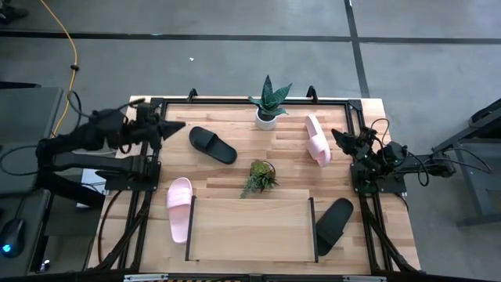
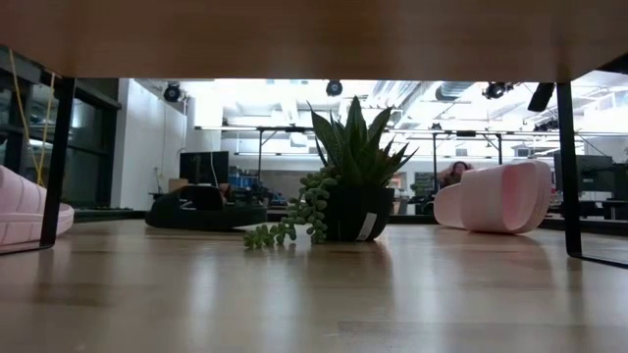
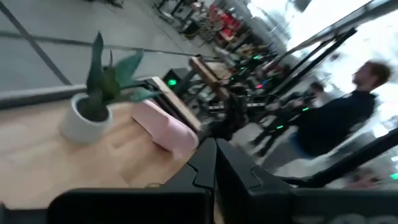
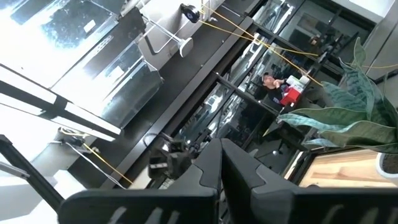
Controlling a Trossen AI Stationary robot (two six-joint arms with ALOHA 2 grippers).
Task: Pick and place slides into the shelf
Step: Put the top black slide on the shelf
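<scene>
From overhead, the plank worktop carries four slides and none of them is on the shelf, whose light board lies bare between its two thin black side panels at the near edge. One black slide lies toward the left rear, just off the tip of the left claw, which is closed to a point and holds nothing. A pink slide lies just outside the shelf's left panel; a second black slide sits against the outside of the right panel. The other pink slide lies toward the right rear, beside the right claw, which also looks pinched shut and empty. A snake plant in a white pot stands at the rear centre, and a small trailing plant sits mid-worktop, just behind the shelf.

At worktop height, the trailing plant in its dark pot fills the middle. The black slide lies behind it to one side, a pink slide to the other, and the edge of another pink slide shows beyond a black upright.

Past the left claw's closed fingers I see the white-potted plant and a pink slide next to it, with a person in dark clothes standing off in the room.

The right claw's fingers meet, empty, with snake plant leaves to one side.
</scene>
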